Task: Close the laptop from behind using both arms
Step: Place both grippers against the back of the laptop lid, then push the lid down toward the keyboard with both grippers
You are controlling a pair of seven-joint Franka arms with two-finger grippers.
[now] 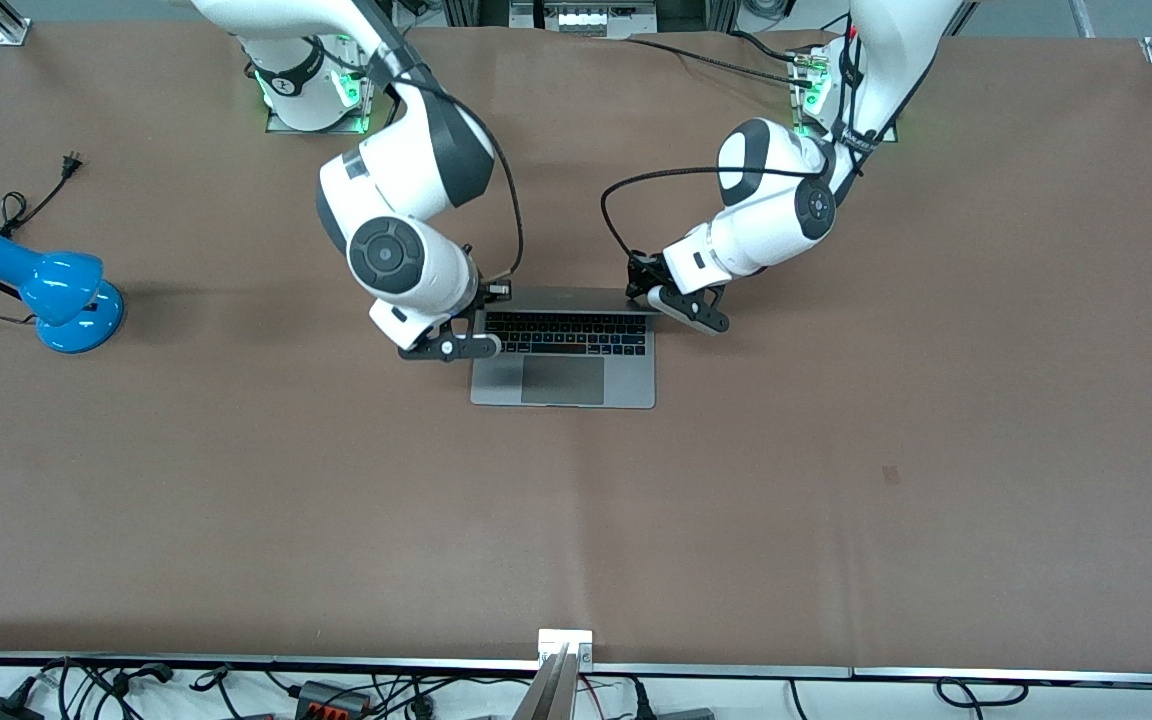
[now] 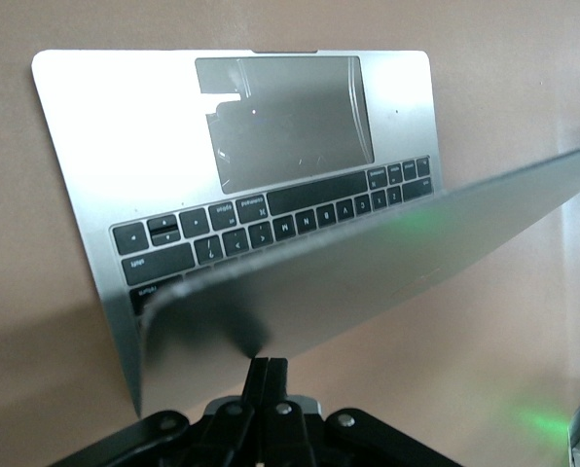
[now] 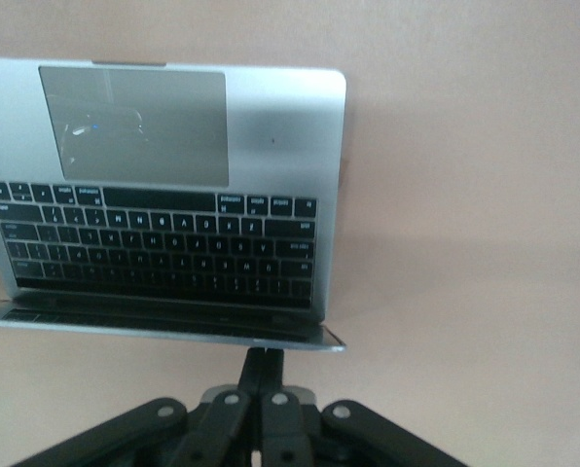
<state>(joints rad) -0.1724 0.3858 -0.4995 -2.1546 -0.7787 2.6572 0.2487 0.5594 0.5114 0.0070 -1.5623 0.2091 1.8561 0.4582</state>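
The grey laptop lies open in the middle of the table, its lid partly tilted over the black keyboard. My left gripper is shut, and its fingertips touch the back of the lid near the corner toward the left arm's end. My right gripper is shut too, and its fingertips press against the lid's top edge at the other corner. The keyboard and trackpad show in both wrist views. The apple logo does not show.
A blue desk lamp with a black cord and plug stands toward the right arm's end of the table. The brown table stretches wide around the laptop.
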